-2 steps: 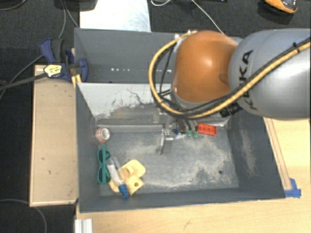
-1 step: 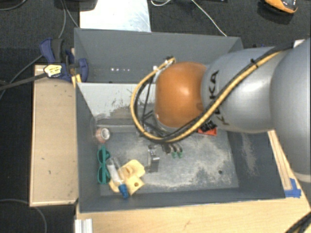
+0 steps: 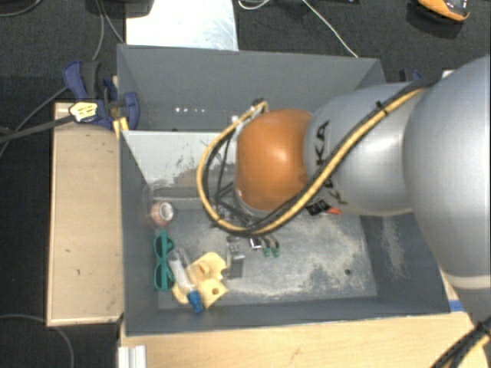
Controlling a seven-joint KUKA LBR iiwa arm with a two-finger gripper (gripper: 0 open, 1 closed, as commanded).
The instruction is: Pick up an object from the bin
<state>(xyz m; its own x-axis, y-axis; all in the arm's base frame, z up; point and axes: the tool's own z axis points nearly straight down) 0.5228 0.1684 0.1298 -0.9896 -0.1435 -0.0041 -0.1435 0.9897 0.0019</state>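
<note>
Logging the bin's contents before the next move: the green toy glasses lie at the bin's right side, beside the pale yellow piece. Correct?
Not quite. The camera view shows the green toy glasses at the left side of the bin, by its left wall, beside the pale yellow piece.

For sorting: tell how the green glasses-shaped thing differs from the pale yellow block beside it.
Colour: the green glasses-shaped thing is teal, the pale yellow block cream. Shape: the glasses thing is a thin open frame; the block is chunky and solid. Place: the glasses thing lies nearer the bin's left wall, the block further in. Both lie on the floor, lower left.
</note>
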